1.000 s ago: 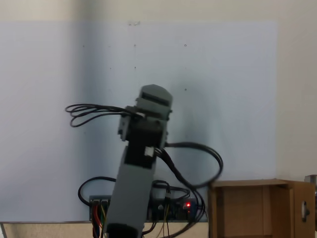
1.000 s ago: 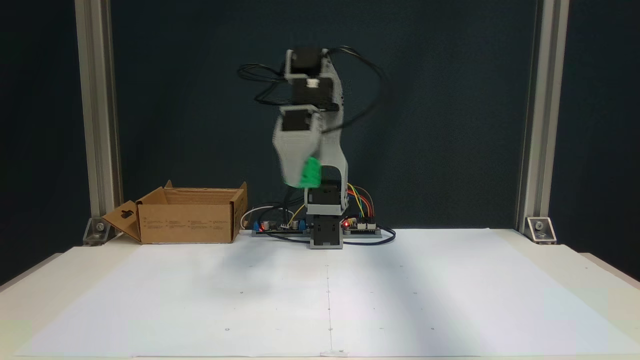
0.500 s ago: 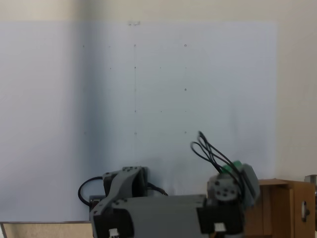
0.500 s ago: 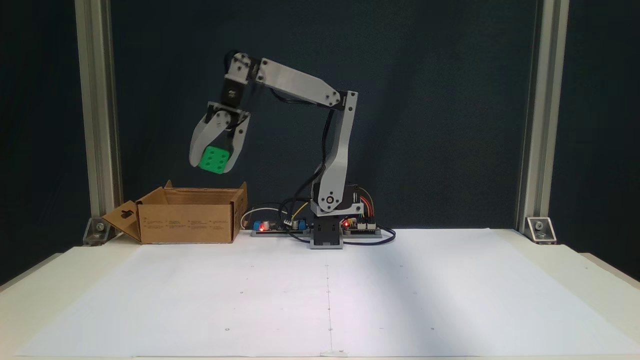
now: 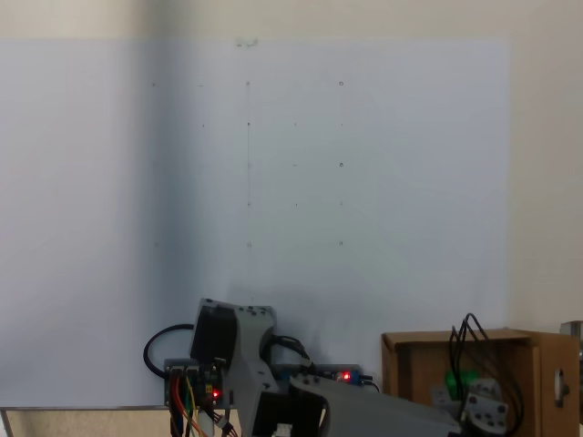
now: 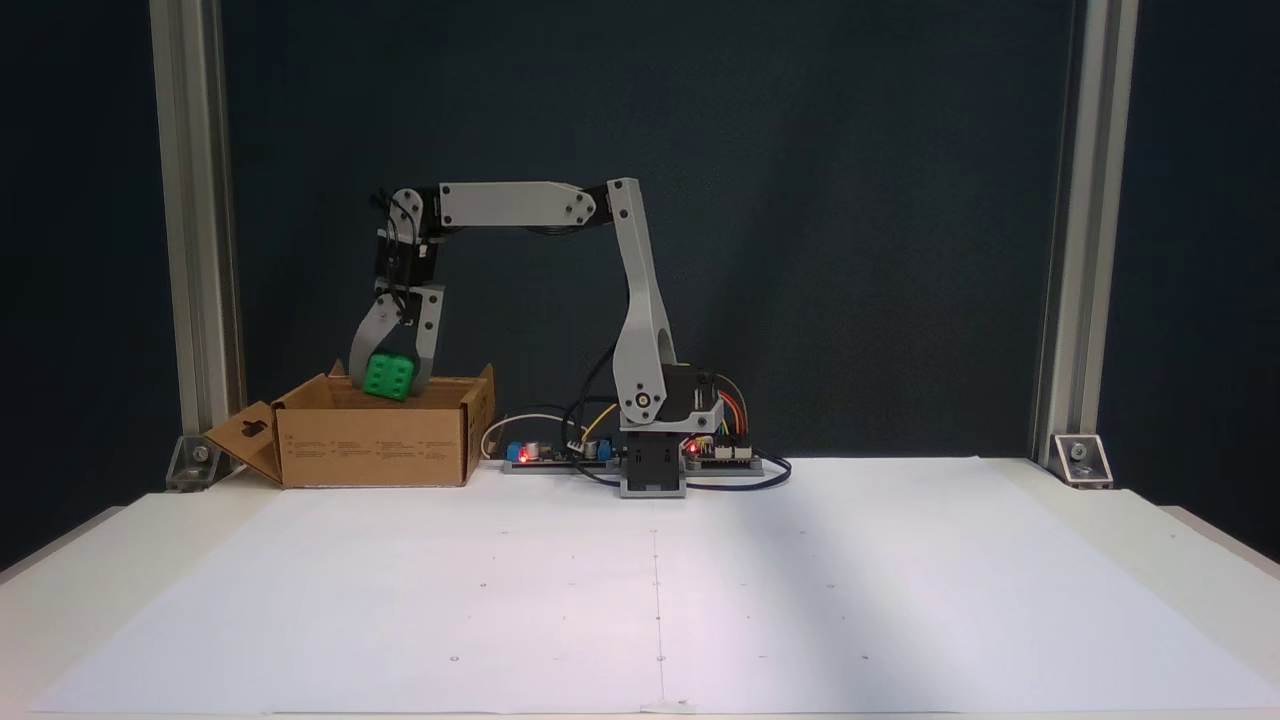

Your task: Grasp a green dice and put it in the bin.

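From the front, the nearest thing is the big white sheet [image 6: 660, 590] covering the table [image 6: 1190, 530], marked with a thin centre line and a few small dots. That is a wide stretch of open room, running out to the table's pale edges on both sides.

Further back stands the one grey arm [image 6: 640, 330], its base clamped at the sheet's far edge among circuit boards [image 6: 720, 452] and coloured wires. Its upper link rises nearly straight and its forearm reaches level toward the left of this front view, with the wrist turned straight down.

The gripper [image 6: 390, 378] hangs over the box, its two jaws spread just enough to take the cube, one on each flank. They are closed on the one green dice [image 6: 388, 376], which sits slightly tilted between the tips, pips facing the front. The dice is right at the level of the box's top rim, over the opening, and I cannot tell whether it touches any cardboard.

There is one brown cardboard box [image 6: 375, 445], standing at the far left of the sheet, flaps upright, one flap [image 6: 245, 440] folded outward toward the left metal post [image 6: 195, 240]. In the view from above the box [image 5: 414, 382] is at the lower right, with the dice [image 5: 461, 380] showing green inside its outline, partly behind the wrist and black cables.

A second post [image 6: 1085, 230] stands at the far right, before a dark backdrop.
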`<state>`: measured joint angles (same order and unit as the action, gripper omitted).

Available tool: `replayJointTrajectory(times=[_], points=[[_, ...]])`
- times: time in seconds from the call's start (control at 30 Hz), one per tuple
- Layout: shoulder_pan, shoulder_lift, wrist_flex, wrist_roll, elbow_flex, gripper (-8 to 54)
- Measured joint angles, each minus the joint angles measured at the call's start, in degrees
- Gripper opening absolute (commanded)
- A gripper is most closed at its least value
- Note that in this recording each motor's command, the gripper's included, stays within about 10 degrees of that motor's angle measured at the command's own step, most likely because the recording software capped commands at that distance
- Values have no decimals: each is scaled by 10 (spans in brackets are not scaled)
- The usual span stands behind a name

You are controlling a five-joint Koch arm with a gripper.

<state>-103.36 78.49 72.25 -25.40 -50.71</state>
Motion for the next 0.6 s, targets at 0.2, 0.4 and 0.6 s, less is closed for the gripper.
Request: replayJointTrajectory(times=[0.2,0.4,0.6], points=[[-4,-5,-14,-3,-1,115],[-4,-14,-15,-3,0,358],[-4,-19,-52,-3,0,371]])
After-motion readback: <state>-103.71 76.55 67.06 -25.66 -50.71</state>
